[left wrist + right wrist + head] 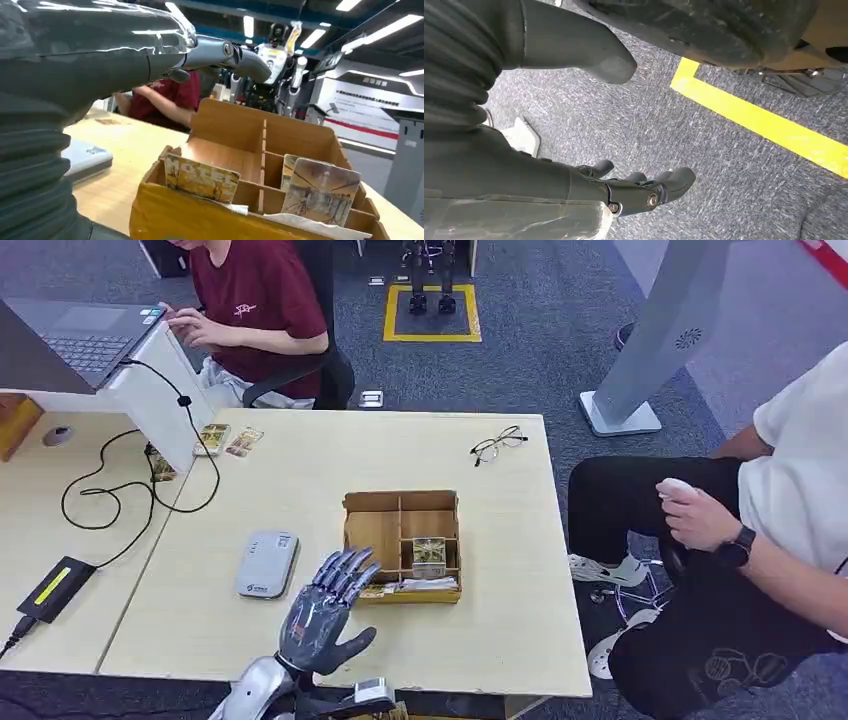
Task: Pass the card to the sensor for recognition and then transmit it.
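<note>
My left hand point(325, 615) hovers open over the table's near edge, fingers spread and pointing at the front left corner of a wooden divided box point(400, 501). A picture card point(429, 557) stands upright in a front compartment, and another card point(375, 590) leans at the box's front left. In the left wrist view my fingers point(235, 52) stretch above the box point(190, 217), with the two cards point(201, 177) point(320, 190) below them. The grey-white sensor pad point(267, 563) lies flat just left of the box. My right hand point(644, 190) hangs over the carpet, holding nothing.
Glasses point(497, 443) lie at the table's far right. A laptop point(85, 335), black cable point(140, 495), black adapter point(55, 587) and two small cards point(228, 440) sit at the left. One person point(250, 300) types at the laptop; another point(760, 530) sits close on the right.
</note>
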Available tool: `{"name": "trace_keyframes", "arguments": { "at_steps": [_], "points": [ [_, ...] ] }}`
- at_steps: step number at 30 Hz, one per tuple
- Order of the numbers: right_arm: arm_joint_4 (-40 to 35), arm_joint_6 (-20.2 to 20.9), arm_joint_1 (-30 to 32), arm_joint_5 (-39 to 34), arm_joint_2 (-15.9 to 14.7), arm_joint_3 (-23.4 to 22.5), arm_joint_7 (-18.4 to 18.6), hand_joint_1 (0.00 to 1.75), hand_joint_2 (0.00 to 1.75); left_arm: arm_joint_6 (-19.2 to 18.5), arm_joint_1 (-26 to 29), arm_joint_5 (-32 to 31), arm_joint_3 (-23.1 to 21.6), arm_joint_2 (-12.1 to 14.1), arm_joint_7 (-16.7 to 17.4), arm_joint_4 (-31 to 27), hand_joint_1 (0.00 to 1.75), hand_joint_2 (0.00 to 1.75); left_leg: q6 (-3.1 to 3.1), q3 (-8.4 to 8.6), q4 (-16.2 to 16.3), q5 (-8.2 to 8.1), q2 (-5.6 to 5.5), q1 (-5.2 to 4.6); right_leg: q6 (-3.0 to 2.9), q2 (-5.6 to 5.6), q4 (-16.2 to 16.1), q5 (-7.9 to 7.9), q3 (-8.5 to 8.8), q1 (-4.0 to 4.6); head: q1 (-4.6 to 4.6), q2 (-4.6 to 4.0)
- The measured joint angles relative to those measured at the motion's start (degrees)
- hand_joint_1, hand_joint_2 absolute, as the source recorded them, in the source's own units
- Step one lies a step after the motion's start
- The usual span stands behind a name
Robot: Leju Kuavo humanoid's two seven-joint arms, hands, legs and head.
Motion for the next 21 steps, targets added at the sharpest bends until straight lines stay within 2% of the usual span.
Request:
{"name": "trace_keyframes", "arguments": {
  "at_steps": [7,12,13,21],
  "points": [
    [-1.7,0.0,0.4,0.3,-0.1,0.7,1.3,0.00,1.75,0.7,-2.5,2.0,0.0,-2.2,-0.7,3.5,0.00,1.75,0.00,0.00,0.0,0.00,0.00,0.00,0.00,0.00,0.0,0.00,0.03,0.00,0.00,0.00],
    [-2.4,0.0,0.7,0.9,-0.3,0.7,1.6,0.00,1.75,0.8,-3.1,2.1,0.0,-2.7,-0.7,4.9,0.00,1.75,0.00,0.00,0.0,0.00,0.00,0.00,0.00,0.00,0.0,0.00,0.01,0.00,0.00,0.00],
    [-2.5,0.0,0.7,0.9,-0.3,0.7,1.6,0.00,0.00,0.8,-3.2,2.2,0.0,-2.8,-0.7,5.1,0.00,1.75,0.00,0.00,0.0,0.00,0.00,0.00,0.00,0.01,0.0,0.00,0.01,0.00,0.00,0.00],
    [-3.3,0.0,1.0,0.9,-0.7,1.1,2.2,0.00,0.00,2.0,-4.2,3.0,0.0,-3.3,-0.4,7.8,0.00,1.75,0.00,0.00,0.0,0.00,0.00,0.00,0.00,0.01,0.0,0.01,0.01,0.00,0.00,0.00]
  ]
}}
